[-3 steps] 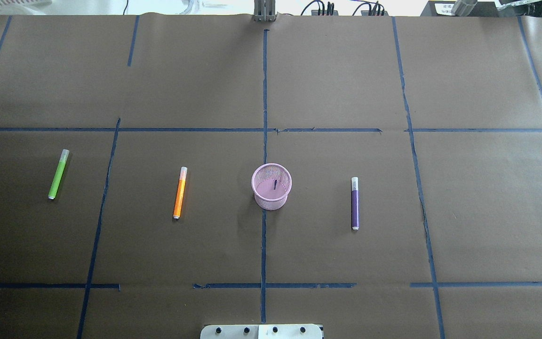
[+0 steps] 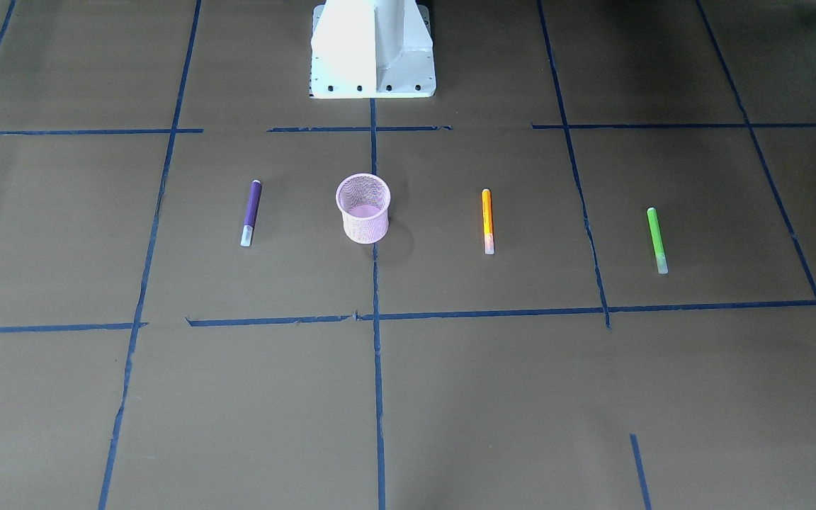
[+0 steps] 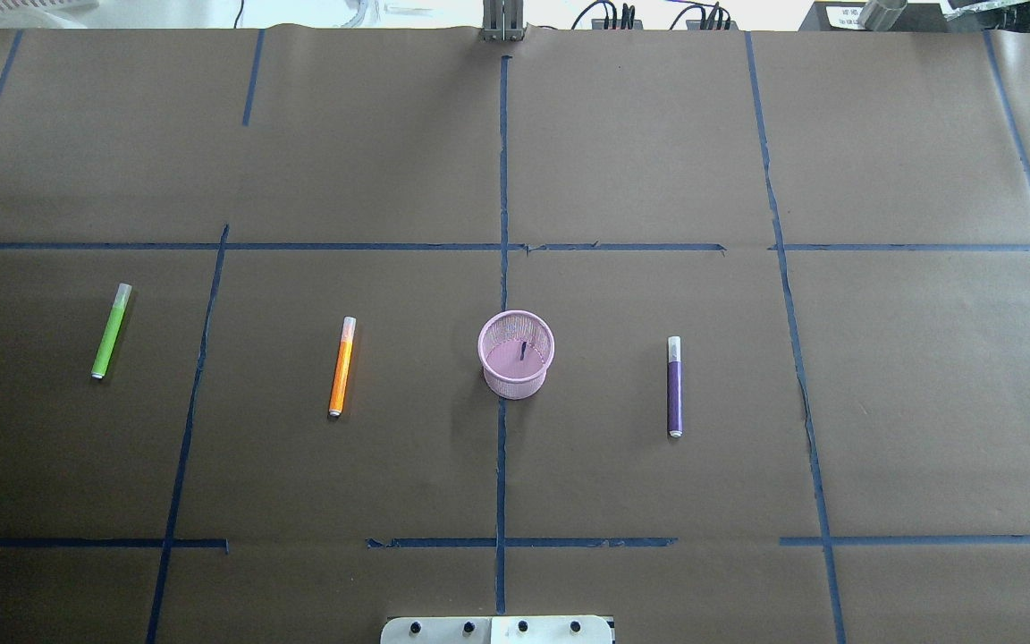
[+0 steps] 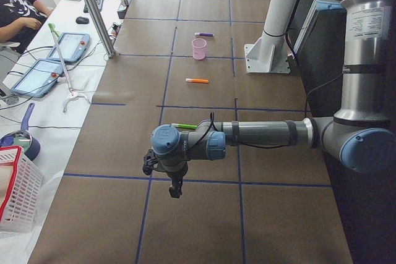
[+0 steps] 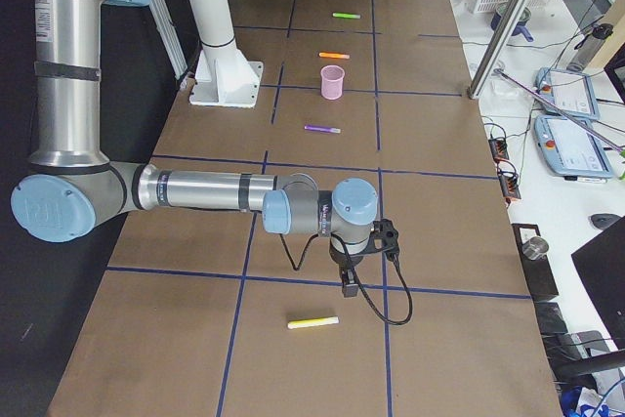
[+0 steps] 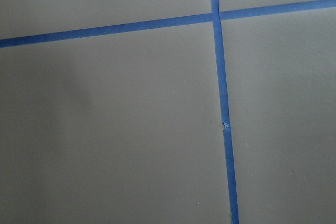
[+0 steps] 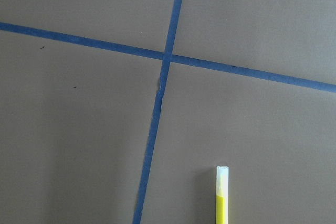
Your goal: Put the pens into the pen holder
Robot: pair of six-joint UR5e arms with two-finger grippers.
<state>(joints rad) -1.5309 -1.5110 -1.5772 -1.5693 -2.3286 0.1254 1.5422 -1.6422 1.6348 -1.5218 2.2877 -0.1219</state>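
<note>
Nothing on the tabletop (image 3: 658, 161) has shifted since the earlier frame. There are four pens and one pen holder (image 3: 516, 353). The orange pen (image 3: 341, 366) and green pen (image 3: 111, 331) lie at the holder's 9 o'clock, the purple pen (image 3: 674, 386) at 3. The yellow pen (image 5: 312, 322) lies near the right fingers (image 5: 348, 285), at their 7 o'clock in the exterior right view. I cannot tell how far these or the left fingers (image 4: 176, 190) are open.

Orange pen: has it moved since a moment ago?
No. Overhead, the orange pen lies where it did, same gap to the pen holder and the blue tape line.

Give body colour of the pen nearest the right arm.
Yellow, with a pale cap; the slim yellow pen shows best in the right wrist-mounted view.
</note>
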